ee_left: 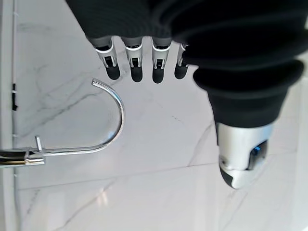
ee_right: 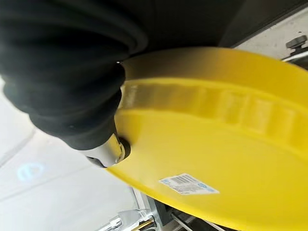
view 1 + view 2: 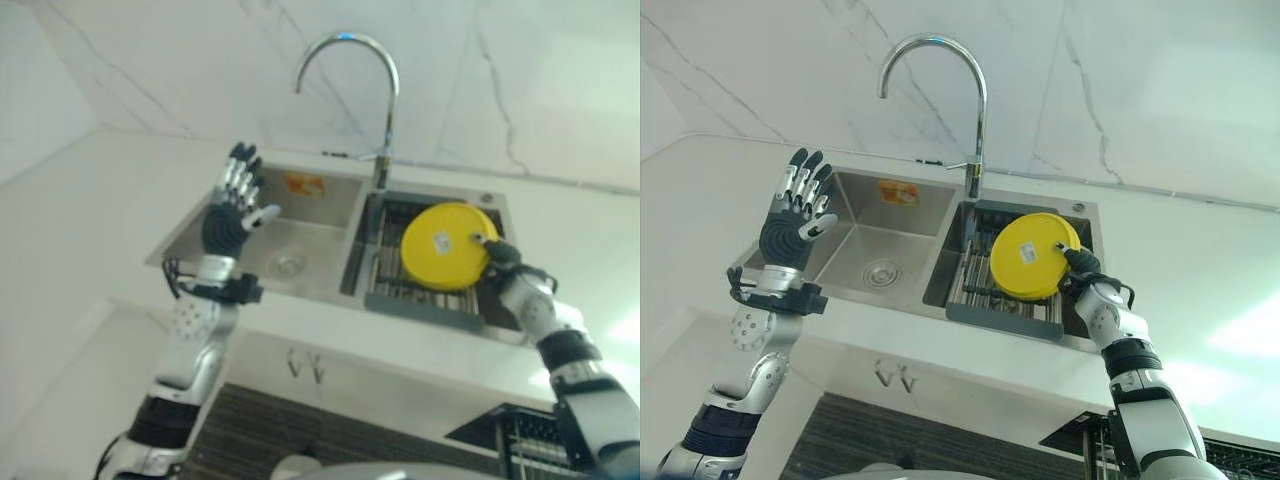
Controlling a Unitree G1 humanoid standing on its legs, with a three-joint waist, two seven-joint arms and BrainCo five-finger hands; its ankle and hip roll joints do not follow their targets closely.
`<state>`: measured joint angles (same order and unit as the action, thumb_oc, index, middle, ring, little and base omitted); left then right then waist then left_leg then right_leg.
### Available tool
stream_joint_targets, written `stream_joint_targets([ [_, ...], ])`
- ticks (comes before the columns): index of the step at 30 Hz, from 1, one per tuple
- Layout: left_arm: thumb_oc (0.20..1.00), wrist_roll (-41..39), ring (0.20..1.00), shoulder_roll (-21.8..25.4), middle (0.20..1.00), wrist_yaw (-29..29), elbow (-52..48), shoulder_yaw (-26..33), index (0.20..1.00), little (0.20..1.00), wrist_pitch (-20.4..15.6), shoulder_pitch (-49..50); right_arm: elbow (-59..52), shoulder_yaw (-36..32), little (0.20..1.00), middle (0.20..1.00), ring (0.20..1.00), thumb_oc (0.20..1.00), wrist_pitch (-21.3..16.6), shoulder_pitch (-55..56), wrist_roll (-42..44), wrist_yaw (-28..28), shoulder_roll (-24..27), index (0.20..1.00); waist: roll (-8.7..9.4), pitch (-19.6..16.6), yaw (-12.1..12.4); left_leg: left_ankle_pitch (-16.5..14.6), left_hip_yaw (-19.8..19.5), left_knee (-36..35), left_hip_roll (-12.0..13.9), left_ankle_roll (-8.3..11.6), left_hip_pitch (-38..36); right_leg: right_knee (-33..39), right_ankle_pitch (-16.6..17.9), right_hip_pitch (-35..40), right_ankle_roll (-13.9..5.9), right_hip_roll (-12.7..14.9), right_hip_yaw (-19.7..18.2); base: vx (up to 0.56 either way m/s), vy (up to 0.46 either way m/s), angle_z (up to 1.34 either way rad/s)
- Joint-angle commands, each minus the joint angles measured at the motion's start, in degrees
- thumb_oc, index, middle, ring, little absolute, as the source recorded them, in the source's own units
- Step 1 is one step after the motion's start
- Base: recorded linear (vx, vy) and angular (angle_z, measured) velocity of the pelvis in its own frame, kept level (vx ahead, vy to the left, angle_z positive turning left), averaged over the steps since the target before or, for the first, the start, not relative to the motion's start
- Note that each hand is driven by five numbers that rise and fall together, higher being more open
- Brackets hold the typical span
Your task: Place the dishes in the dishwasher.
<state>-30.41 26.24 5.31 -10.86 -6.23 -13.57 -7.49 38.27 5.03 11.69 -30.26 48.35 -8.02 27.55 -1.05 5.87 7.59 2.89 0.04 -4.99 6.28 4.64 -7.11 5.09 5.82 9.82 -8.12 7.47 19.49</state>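
Lifting a yellow plate [image 3: 1032, 256] out of the sink rack [image 3: 1005, 300]

Left hand [image 3: 800, 215] raised mid-left, fingers straight, empty; right of centre, right hand [image 3: 1078, 262] pinching plate's edge by thumb, tilted over rack; could slip from thin rim grip or clip faucet [image 3: 940, 90]

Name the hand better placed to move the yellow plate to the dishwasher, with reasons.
The right hand: it already pinches the yellow plate at its rim above the sink rack. The left hand is raised open over the other basin, holding nothing.
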Motion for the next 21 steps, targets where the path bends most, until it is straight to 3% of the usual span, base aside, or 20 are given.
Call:
stream_joint_targets([
  [1, 1.000, -0.78, 1.000, 2.82, 1.000, -0.11, -0.13, -0.74, 1.000, 1.000, -2.36, -4.77, -1.28, -0.72, 0.200, 0.200, 0.200, 0.200, -6.72, -5.68, -1.34, -2.24, 3.26, 0.200, 2.08, -1.33, 1.06, -6.84, 4.26, -0.01, -0.92, 0.09, -2.42, -0.09, -8.11, 2.35, 0.64, 0.54, -0.02, 0.00, 0.000, 0.00],
  [7, 1.000, -0.70, 1.000, 2.89, 1.000, -0.24, -0.03, -0.62, 1.000, 1.000, -2.16, -5.05, -4.77, -1.91, 0.200, 0.200, 0.200, 0.200, -10.67, -3.77, 0.36, -4.45, 1.59, 0.200, 1.68, -1.25, 0.43, -6.80, 4.65, -0.01, -0.68, 0.12, -2.44, -0.09, -8.13, 2.22, 0.66, 0.52, -0.14, 0.00, -0.007, 0.00],
  [10, 1.000, -0.63, 1.000, 2.77, 1.000, -1.84, -0.45, 0.62, 1.000, 1.000, -2.51, -3.39, -12.67, -5.69, 0.200, 0.200, 0.200, 0.200, -14.03, 0.73, 10.98, -2.97, -1.93, 0.200, 1.34, -1.15, -0.44, -6.75, 5.18, -0.01, -0.18, 0.20, -2.43, -0.09, -8.34, 2.07, 0.87, 0.22, -0.40, 0.02, -0.077, 0.01],
  [12, 1.000, -0.49, 1.000, 2.52, 1.000, -2.93, -0.83, 1.54, 1.000, 1.000, -2.74, -2.06, -18.89, -7.37, 0.200, 0.200, 0.200, 0.200, -15.69, 4.32, 13.30, -2.03, -4.11, 0.200, 1.18, -1.21, -1.06, -6.72, 5.27, -0.01, -0.03, 0.14, -2.43, -0.09, -8.44, 1.88, 0.94, 0.00, -0.84, 0.03, -0.102, 0.00],
  [16, 1.000, 3.05, 1.000, 2.23, 1.000, -2.36, -3.00, 3.93, 1.000, 1.000, -5.11, 1.37, -32.91, -9.36, 0.200, 0.200, 0.200, 0.200, -17.17, 11.50, 5.84, -3.26, -5.97, 0.200, 0.75, -1.38, -2.77, -6.54, 5.71, -0.01, 0.39, 0.17, -2.52, -0.09, -8.54, 1.21, 1.16, -0.73, -2.16, 0.05, -0.138, -0.02],
  [17, 1.000, 4.29, 1.000, 1.79, 1.000, -2.25, -4.76, 6.77, 1.000, 1.000, -6.50, 4.02, -40.90, -11.86, 0.200, 0.200, 0.200, 0.200, -17.55, 16.35, 4.46, -1.31, -6.45, 0.200, 0.48, -1.21, -4.06, -6.06, 6.65, -0.01, 1.05, 0.54, -2.34, -0.09, -8.53, 0.40, 1.22, -1.16, -2.80, 0.01, -0.137, -0.07],
  [21, 1.000, 3.54, 1.000, 0.86, 1.000, -3.06, -5.80, 9.11, 1.000, 1.000, -8.53, 6.17, -46.16, -14.86, 0.200, 0.200, 0.200, 0.200, -17.01, 20.32, 4.20, -1.24, -6.89, 0.200, 0.13, -1.02, -5.77, -5.53, 7.57, -0.01, 1.33, 0.81, -1.88, -0.09, -8.32, -0.35, 1.25, -1.72, -4.31, -0.04, -0.024, -0.05],
])
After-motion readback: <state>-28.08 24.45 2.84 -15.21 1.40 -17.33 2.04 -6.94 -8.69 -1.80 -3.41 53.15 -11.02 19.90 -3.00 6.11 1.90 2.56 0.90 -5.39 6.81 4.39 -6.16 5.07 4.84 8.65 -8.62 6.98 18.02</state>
